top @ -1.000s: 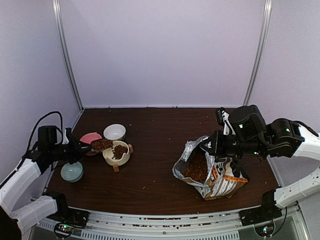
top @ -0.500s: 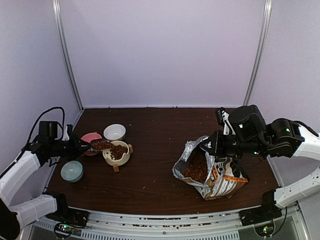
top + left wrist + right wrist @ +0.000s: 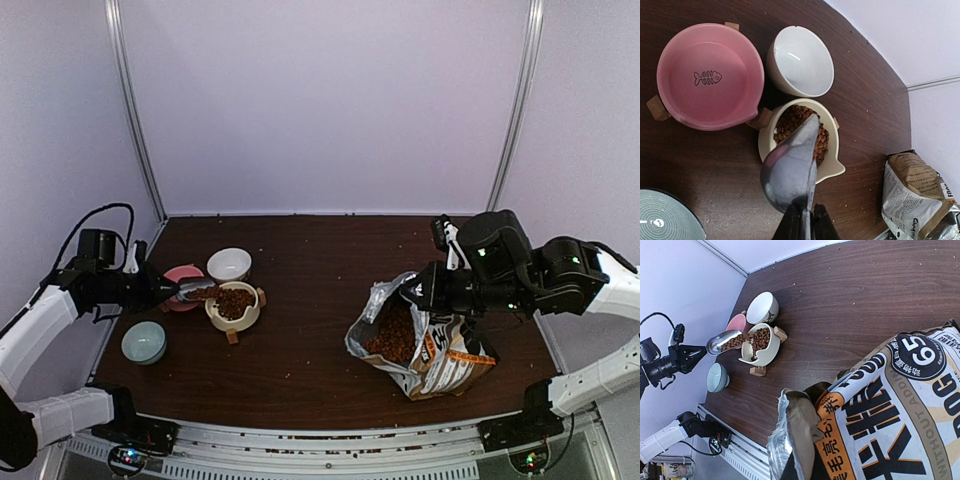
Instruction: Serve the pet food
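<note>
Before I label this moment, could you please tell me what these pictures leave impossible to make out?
- Left wrist: what the scoop holds, hidden by its own underside.
- Left wrist: the teal bowl, cut off at the corner.
- Right wrist: inside of the bag, hidden by its folded wall.

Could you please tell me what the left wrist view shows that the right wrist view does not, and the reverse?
Only the left wrist view: the fish drawing inside the pink bowl, and the underside of the scoop. Only the right wrist view: the 65 on the bag's printed front, and pet food in the scoop's hollow. Both: the cream bowl holding pet food, the white bowl, the pink bowl, the scoop and the bag.
</note>
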You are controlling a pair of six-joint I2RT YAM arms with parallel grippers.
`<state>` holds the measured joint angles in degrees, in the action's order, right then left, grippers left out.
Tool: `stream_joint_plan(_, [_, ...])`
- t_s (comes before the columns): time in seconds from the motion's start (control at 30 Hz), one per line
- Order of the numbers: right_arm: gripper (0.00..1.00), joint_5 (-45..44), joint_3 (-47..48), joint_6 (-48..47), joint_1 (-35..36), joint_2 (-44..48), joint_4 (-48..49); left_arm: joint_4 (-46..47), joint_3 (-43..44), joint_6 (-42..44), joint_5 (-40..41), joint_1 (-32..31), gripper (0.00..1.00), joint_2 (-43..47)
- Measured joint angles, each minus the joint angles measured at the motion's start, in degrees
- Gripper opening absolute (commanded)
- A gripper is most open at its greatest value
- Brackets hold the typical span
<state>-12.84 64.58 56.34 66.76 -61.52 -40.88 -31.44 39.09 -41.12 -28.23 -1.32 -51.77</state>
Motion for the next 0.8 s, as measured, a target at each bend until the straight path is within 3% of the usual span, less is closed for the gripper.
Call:
stream_joint_plan(0.43, [0.00,0.4,0.7,-0.6,0.0,-0.8,-0.5,-9.2,8.5,10.3,1.6,-0.1,0.00,-4.5])
stream_joint_plan(0.8, [0.00,0.4,0.8,-0.7,0.0,-0.8,-0.6,-13.5,14.1,15.1,5.8,-4.4,0.00,-7.6])
